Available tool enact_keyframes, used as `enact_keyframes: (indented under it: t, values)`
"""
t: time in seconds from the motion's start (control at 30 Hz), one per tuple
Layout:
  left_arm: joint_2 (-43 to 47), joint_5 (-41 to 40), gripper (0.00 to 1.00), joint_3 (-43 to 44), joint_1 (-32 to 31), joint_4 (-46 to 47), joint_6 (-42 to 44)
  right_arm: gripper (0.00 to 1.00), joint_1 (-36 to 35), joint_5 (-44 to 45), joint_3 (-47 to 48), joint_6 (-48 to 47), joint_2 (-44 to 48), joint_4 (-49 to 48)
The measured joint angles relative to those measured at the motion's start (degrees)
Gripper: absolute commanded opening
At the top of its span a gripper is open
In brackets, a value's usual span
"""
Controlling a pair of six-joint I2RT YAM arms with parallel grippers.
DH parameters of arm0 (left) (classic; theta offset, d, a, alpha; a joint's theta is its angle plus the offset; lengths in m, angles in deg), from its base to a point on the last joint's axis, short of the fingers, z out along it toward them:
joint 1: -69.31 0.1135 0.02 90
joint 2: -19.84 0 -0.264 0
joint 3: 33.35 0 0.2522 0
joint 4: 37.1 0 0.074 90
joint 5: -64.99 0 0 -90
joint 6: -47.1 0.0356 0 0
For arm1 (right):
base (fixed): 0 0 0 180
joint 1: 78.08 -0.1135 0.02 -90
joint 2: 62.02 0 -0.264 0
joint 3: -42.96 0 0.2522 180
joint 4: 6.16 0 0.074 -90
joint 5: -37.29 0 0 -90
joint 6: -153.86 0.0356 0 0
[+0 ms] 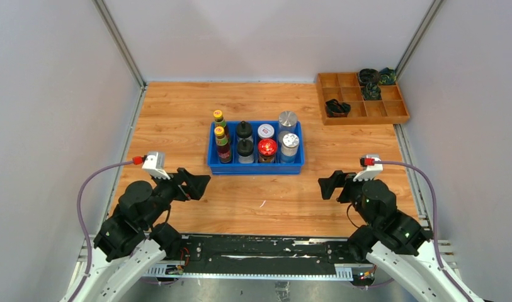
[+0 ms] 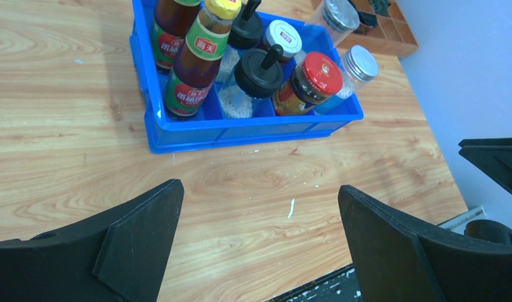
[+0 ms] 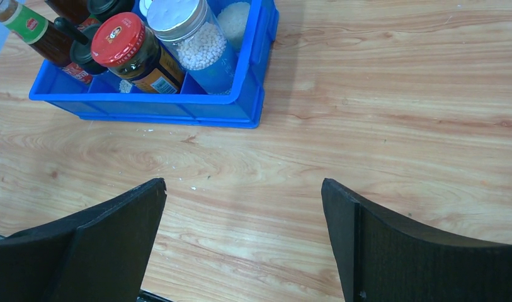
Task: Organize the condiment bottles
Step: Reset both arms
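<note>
All eight condiment bottles stand in a blue bin [image 1: 256,167] at the table's middle. Two yellow-capped sauce bottles [image 1: 222,145] fill the left column, two black-lidded shakers [image 1: 244,150] the one beside it. The red-lidded jar [image 1: 267,148] stands in front of the white-lidded jar [image 1: 266,131]. Two silver-lidded jars [image 1: 290,143] are on the right. The bin shows in the left wrist view [image 2: 253,129] and the right wrist view [image 3: 177,107]. My left gripper [image 1: 199,184] is open and empty near the bin's front left. My right gripper [image 1: 327,184] is open and empty near its front right.
A wooden compartment tray [image 1: 392,113] with black and green coiled items [image 1: 370,91] sits at the back right. White walls close in the left, back and right sides. A black rail [image 1: 259,248] runs along the near edge between the arm bases.
</note>
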Motion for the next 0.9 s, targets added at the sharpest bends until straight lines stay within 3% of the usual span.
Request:
enact_keyframes:
  t: [0.9]
  values:
    - [4.35,-1.05,1.0,1.29,0.0,-0.13,1.22,1.0,0.0,0.09,4.39,-1.11,2.99,2.84]
